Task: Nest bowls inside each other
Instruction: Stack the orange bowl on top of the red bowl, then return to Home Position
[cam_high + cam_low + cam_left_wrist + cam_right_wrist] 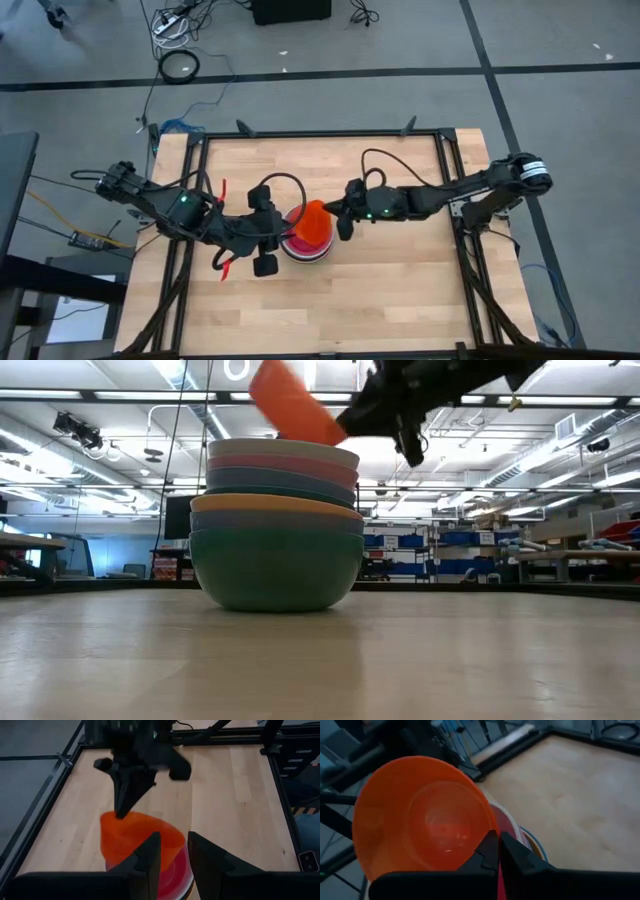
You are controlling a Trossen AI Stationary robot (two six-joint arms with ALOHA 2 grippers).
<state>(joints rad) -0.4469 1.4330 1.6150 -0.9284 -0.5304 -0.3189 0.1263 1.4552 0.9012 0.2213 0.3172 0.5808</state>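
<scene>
A stack of nested bowls (275,550) stands mid-table, a teal one at the bottom and a white rim on top; it also shows in the high view (300,250). Above it a small red-orange bowl (295,402) is tipped on its side, and my right gripper (498,851) is shut on it. The bowl's lower edge dips behind the white rim, so I cannot tell whether it touches the stack. My left gripper (173,857) hovers open just left of the stack (273,233), with nothing between its fingers. My right gripper pinches the red-orange bowl's rim (487,832), one finger inside the bowl and one outside. The fingers reach in from the table's right side, slanting a little downward. The bowl hangs tilted over the stack, its mouth turned toward my right arm.
Black rails (320,133) frame the wooden tabletop (400,290). Bare wood lies to the near and right sides of the stack. Cables and floor lie beyond the far edge.
</scene>
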